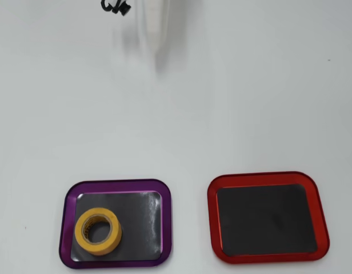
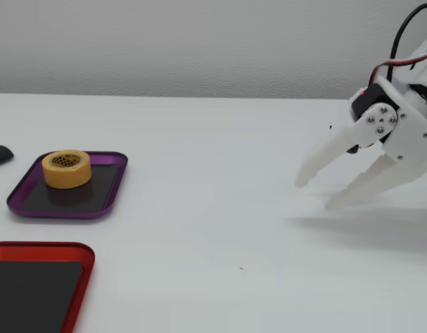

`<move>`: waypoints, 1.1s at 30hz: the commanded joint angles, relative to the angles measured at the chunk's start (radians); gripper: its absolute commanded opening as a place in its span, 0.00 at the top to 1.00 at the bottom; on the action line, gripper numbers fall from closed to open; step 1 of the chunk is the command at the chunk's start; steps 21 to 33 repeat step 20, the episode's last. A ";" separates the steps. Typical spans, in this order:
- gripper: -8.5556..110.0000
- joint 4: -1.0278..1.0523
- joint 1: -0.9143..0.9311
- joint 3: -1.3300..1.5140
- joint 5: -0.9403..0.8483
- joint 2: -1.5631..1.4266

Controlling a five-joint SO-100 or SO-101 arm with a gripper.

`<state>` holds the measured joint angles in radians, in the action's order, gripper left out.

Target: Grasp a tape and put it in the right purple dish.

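The yellow tape roll [image 1: 98,230] lies flat inside the purple-rimmed dish [image 1: 118,186], on the left part of its black mat. In the fixed view the tape [image 2: 66,168] sits in the purple dish [image 2: 109,194] at the left. My white gripper [image 2: 316,194] is at the far right of the fixed view, well away from the dish, with its fingers spread and nothing between them. In the overhead view only a blurred white part of the gripper [image 1: 156,25] shows at the top edge.
A red-rimmed tray [image 1: 267,178] with a black mat stands beside the purple dish; it also shows in the fixed view [image 2: 85,267] at the bottom left. A dark object [image 2: 0,155] lies at the left edge. The table is white.
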<state>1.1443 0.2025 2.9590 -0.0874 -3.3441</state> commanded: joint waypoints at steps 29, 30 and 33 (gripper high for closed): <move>0.93 0.006 -0.002 0.104 -0.012 -0.072; 0.93 0.006 -0.002 0.104 -0.012 -0.072; 0.93 0.006 -0.002 0.104 -0.012 -0.072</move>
